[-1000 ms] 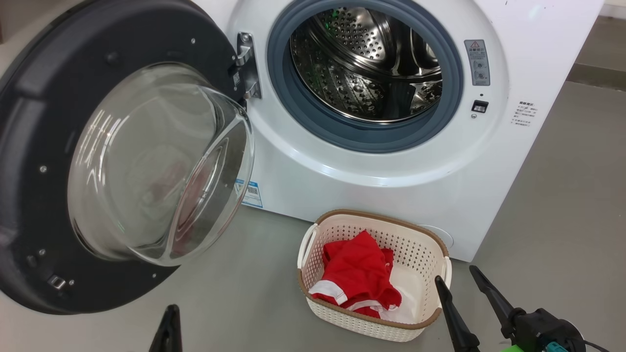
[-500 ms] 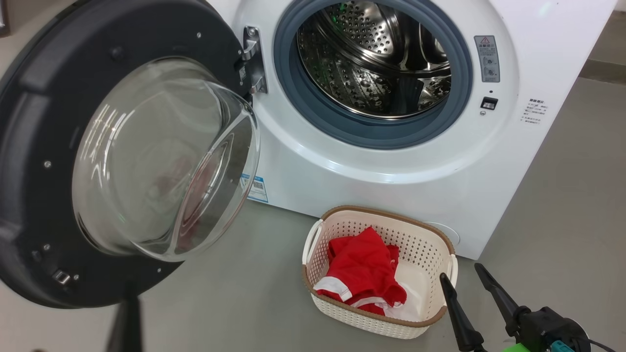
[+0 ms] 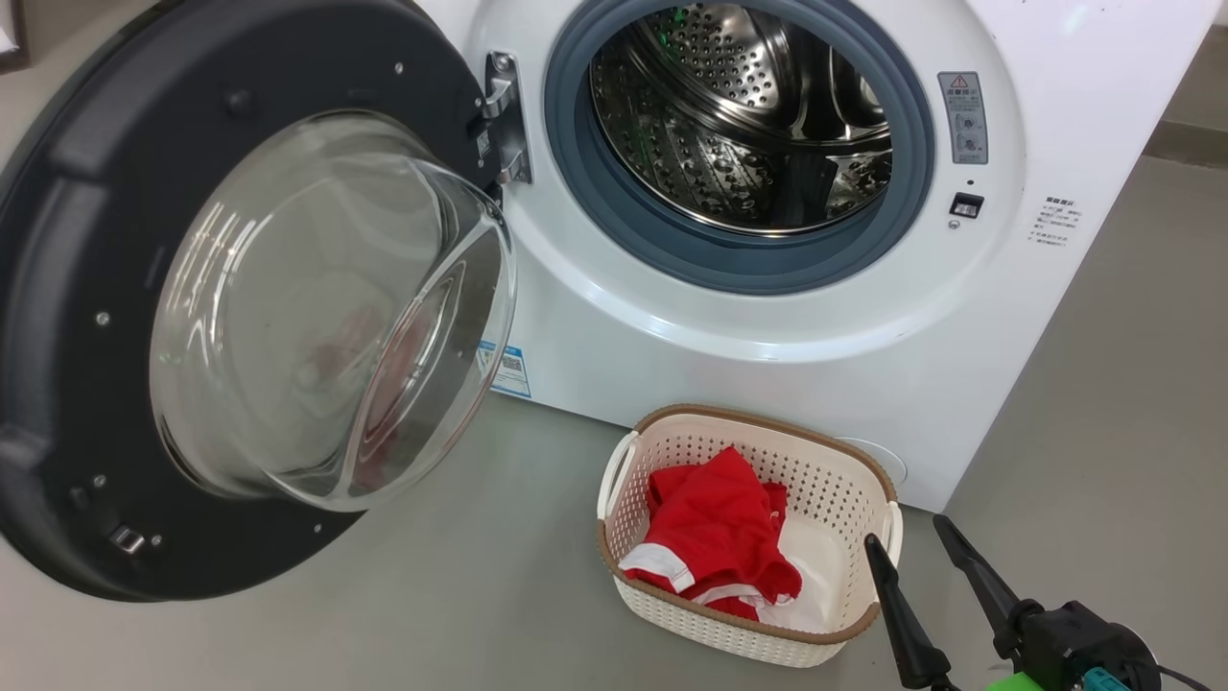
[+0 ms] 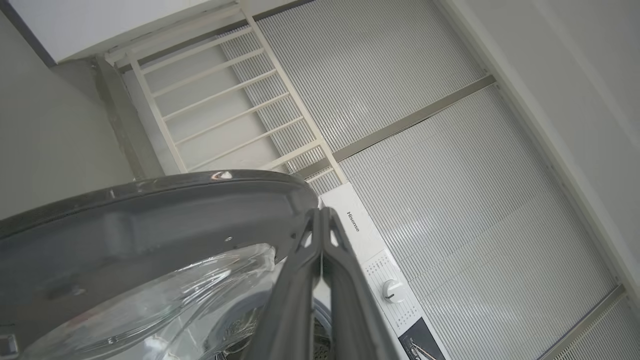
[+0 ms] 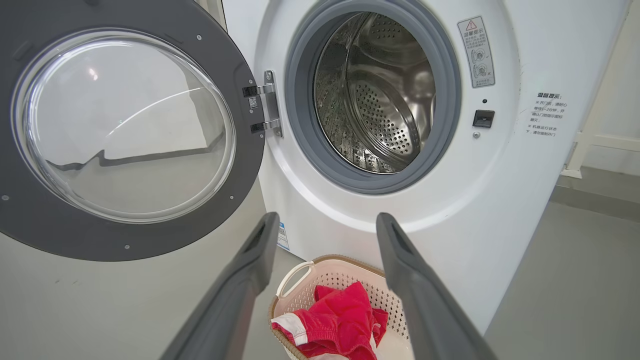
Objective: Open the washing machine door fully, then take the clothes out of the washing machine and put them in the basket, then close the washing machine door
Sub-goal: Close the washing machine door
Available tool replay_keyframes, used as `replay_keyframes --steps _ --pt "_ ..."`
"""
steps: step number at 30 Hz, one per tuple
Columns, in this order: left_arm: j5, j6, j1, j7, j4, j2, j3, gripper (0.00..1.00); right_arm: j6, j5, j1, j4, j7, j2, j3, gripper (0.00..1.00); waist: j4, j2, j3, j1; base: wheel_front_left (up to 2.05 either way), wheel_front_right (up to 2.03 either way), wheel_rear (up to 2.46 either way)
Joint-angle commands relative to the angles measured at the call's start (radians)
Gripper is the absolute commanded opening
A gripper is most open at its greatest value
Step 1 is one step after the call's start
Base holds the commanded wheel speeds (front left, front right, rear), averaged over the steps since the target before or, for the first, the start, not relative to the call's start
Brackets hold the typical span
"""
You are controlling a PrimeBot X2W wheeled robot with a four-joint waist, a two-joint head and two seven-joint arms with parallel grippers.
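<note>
Left gripper: my left gripper (image 4: 321, 215) is closed, the two fingers pressed flat together with nothing between them. The tips are in free air, away from the upper edge of the washing machine door (image 4: 150, 220).
Right gripper: my right gripper (image 3: 906, 531) is spread wide and empty, just beside the right end of the basket (image 3: 758, 422).
Head view: the door is swung out to the left on its hinge (image 3: 504, 120). The grey rubber ring (image 3: 595, 192) and steel drum (image 3: 739, 125) of the washing machine (image 3: 729, 355) are uncovered.
Left wrist view: looks up past the door's edge to the machine's top strip, with brand lettering, a white dial (image 4: 393, 290) and ribbed wall panels (image 4: 450, 175) behind.
Right wrist view: looks at the door nearly face-on, with the drum's perforated wall seen deep inside and the basket between my spread fingers.
Door, condition: wide dark rim, and a clear bulging glass bowl (image 3: 326, 307) carrying a faint red reflection.
Clothes, location: the clothes (image 3: 715, 533) lie bunched in the basket, towards its left half. The fabric is bright red with white trim, and a white panel lies beneath.
Basket, location: upright on the grey floor (image 3: 480, 576), just in front of the machine's lower right front. Contact with the machine cannot be judged.
Label: a small blue label (image 3: 508, 369) sits low on the machine's front, beside the glass.
</note>
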Motion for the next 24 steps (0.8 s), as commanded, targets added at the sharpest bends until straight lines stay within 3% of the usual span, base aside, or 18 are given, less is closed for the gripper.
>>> replay_keyframes --steps 1,10,13,24 --pt "-0.022 -0.004 -0.056 0.013 -0.008 0.043 0.051 0.0 0.005 -0.006 -0.026 -0.028 -0.006 -0.011 0.02 1.0 0.0 -0.0001 0.0 0.0 0.0 0.0 0.0" --pt "-0.157 0.061 -0.208 0.073 0.266 0.222 0.195 0.0 0.005 -0.01 -0.034 -0.029 -0.006 -0.011 0.024 1.0 -0.012 -0.0001 0.007 0.0 0.0 0.0 0.0" --pt "-0.181 0.065 -0.244 0.088 0.367 0.265 0.221 0.0 0.005 -0.015 -0.043 -0.029 -0.006 -0.011 0.024 1.0 -0.026 -0.0001 0.014 0.0 0.0 0.0 0.0" --pt "-0.146 0.056 -0.309 0.184 0.585 0.348 0.128 0.0 0.005 -0.023 -0.048 -0.031 -0.005 -0.011 0.024 1.0 -0.047 -0.0001 0.028 0.0 0.0 0.0 0.0"
